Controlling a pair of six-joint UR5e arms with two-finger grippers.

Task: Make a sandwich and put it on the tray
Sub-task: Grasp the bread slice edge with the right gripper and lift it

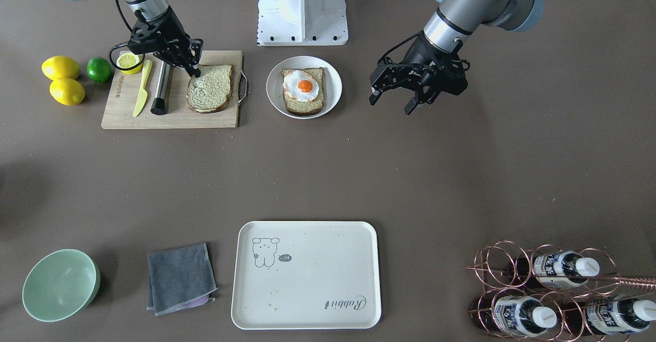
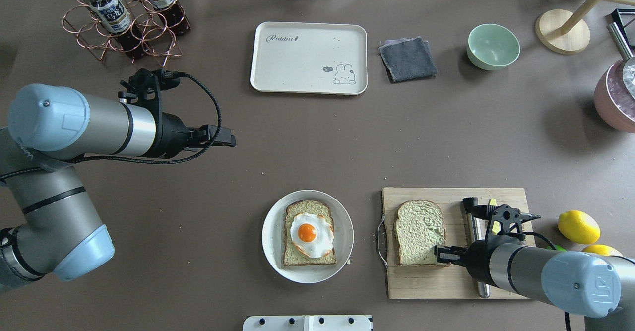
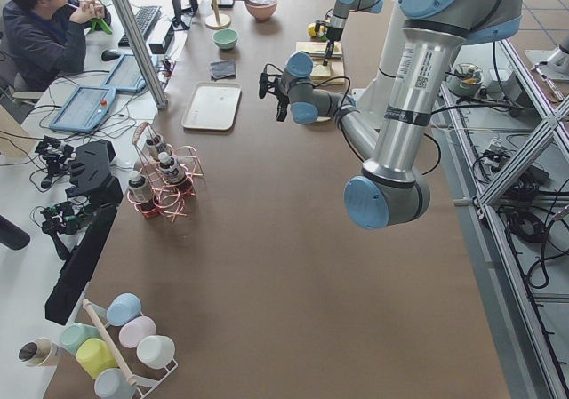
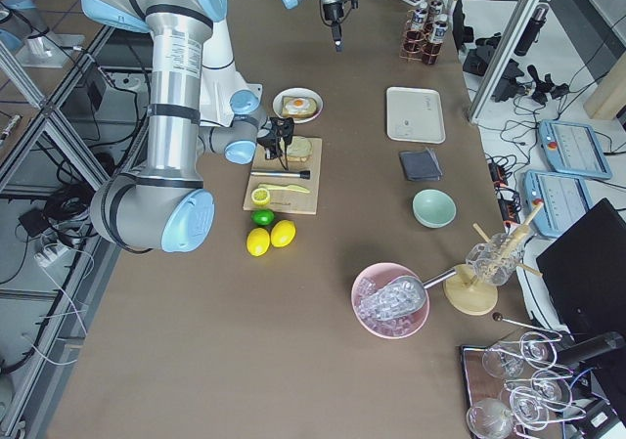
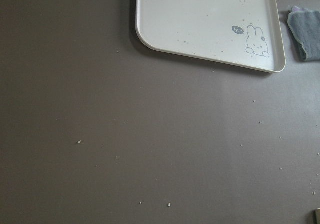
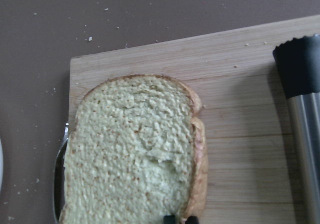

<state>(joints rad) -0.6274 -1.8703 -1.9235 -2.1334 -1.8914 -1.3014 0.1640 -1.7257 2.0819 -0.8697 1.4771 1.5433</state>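
Note:
One bread slice [image 1: 210, 88] lies flat on the wooden cutting board [image 1: 169, 119]. My right gripper [image 1: 196, 70] is down at the slice's crust edge, and in the right wrist view its fingertips [image 6: 170, 218] pinch the crust of the slice [image 6: 130, 149]. The other bread slice [image 1: 302, 107], topped by the fried egg [image 1: 302, 85], lies on the round white plate [image 1: 330, 83]. My left gripper [image 1: 390, 105] is open and empty above the bare table beside the plate. The cream tray [image 1: 307, 280] lies empty at the far side of the table and shows in the left wrist view [image 5: 200, 24].
On the board lie a yellow knife [image 1: 142, 88], a steel-handled tool [image 1: 161, 88] and a lemon half [image 1: 129, 61]. Two lemons [image 1: 60, 67] and a lime [image 1: 99, 69] sit beside it. A grey cloth [image 1: 180, 278], a green bowl [image 1: 60, 284] and a copper bottle rack [image 1: 553, 290] flank the tray.

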